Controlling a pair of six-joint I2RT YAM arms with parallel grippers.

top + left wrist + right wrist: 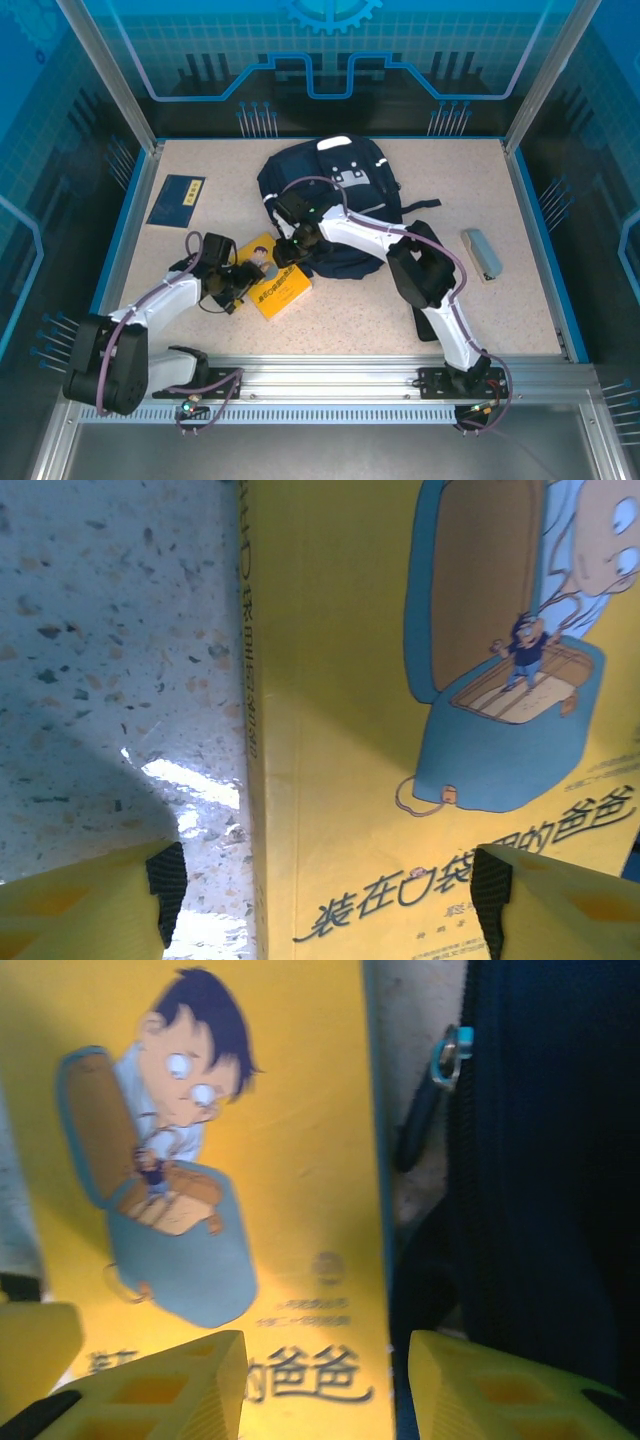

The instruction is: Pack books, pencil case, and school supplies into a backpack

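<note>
Speckled beige tabletop, bounded by a blue rim and aluminium posts, with translucent blue panels behind.

**Top external view.** The navy-blue backpack lies flat at the centre-rear of the table, white patches uppermost. A yellow book lies face up just in front of the backpack's near-left corner. A navy book with a small yellow label rests well apart, near the left rim. A grey pencil case lies to the right of the backpack, apart from it. The left gripper is at the yellow book's left edge. The right gripper reaches across the backpack to the book's right edge.

**Left wrist view.** The left gripper has its jaws spread wide, one finger over the tabletop and the other over the cover of the yellow book, so that the spine lies between them. Contact with the book cannot be determined.

**Right wrist view.** The right gripper also has its jaws spread. One finger is over the yellow book, and the other over the dark fabric of the backpack. A zipper pull with a light-blue tip hangs beside the book's edge.
</note>
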